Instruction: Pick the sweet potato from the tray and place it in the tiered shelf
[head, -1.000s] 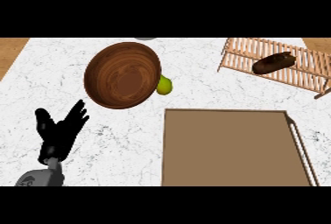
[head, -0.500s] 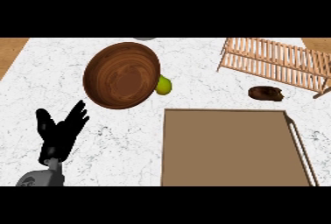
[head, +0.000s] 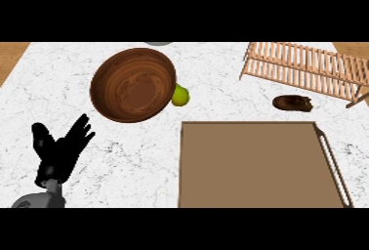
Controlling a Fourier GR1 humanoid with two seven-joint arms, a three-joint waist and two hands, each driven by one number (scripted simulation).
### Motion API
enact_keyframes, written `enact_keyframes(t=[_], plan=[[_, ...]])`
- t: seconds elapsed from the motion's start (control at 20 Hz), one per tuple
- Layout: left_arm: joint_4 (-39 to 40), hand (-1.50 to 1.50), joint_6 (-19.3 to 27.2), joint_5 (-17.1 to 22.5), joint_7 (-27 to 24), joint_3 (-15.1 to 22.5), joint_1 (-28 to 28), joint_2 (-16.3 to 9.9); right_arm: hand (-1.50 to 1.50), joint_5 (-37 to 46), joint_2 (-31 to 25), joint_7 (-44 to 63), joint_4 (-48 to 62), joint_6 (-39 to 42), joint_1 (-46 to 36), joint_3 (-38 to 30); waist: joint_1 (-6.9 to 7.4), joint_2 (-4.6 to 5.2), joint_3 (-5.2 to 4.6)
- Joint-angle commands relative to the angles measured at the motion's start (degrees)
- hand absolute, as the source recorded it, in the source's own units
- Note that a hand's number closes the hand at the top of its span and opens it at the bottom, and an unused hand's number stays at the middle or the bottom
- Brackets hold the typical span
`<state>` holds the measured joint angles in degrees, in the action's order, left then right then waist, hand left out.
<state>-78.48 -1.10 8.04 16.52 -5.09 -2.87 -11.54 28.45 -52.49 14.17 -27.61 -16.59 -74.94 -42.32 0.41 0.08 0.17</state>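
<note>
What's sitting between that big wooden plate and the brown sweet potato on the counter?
In the head view, a yellow-green fruit sits against the wooden plate; beyond it, bare marble counter runs to the sweet potato.

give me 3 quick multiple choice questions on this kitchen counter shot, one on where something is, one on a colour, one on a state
1. Where does the sweet potato lie?
A. on the tray
B. on the counter, below the shelf
C. in the bowl

2. What colour is the small fruit beside the bowl?
A. yellow-green
B. red
C. purple

3. How is the left hand?
A. curled round the sweet potato
B. pressing on the tray
C. open, holding nothing

Answers:
1 B: it sits on the white counter between the shelf and the tray, touching neither.
2 A: it shows yellow-green at the bowl's right rim.
3 C: its fingers are spread, far from everything else.
</note>
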Motion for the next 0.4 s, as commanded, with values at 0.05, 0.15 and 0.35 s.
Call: enact_keyframes(t=[0.05, 0.15, 0.35], plan=[[0.6, 0.0, -0.3, 0.4, 2.0, -0.6, -1.6, -0.6, -1.5, -5.2, -5.8, -1.8, 0.7, 3.2, 4.7, -4.5, -0.14, 0.13, -0.11], [-1.0, 0.0, 2.0, -0.3, 3.4, -0.1, -1.6, 0.8, -1.5, -7.0, -8.5, 0.2, -0.5, 9.6, 6.4, -4.6, -0.7, -0.19, -0.13], [-1.5, 0.0, 2.4, -1.6, 1.9, 1.6, 0.1, 2.7, -1.5, -9.8, -12.6, -5.2, 2.6, 13.0, 10.6, -6.7, 0.13, 0.15, -0.09]])
